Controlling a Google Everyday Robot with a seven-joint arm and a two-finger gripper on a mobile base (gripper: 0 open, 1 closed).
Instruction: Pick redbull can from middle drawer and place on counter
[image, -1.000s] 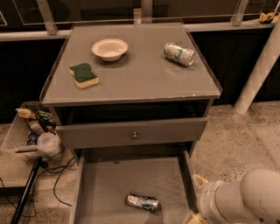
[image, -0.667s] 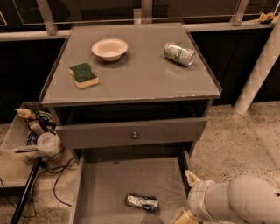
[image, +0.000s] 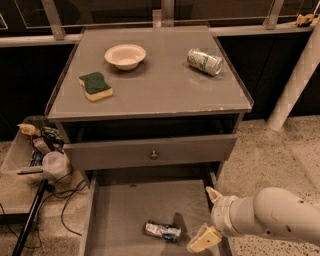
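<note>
Now the round white robot arm (image: 272, 217) is further left than a second ago, and its claw (image: 209, 217), with two pale yellow fingers, is closer to the can. Nothing else has moved.

The claw hangs just at the right wall of the wide shallow grey middle drawer (image: 125, 210). The drawer is pulled out below the front edge of the broad flat grey table (image: 160, 90). The two fingers are spread wide apart and hold nothing. The small shiny silver and blue redbull can (image: 162, 230) lies on its side on the drawer floor, near the claw.

I think the step now is reaching for the can. To do it well, the claw should go over the low wall without bumping it. Then it should come down with one finger on each long side of the can. The can is round and may roll, so a slow squeeze is best.

The green and yellow sponge (image: 95, 85) near the left edge, the round white bowl (image: 125, 55) and the white-and-green can (image: 205, 61) by the back right corner should be left alone.
</note>
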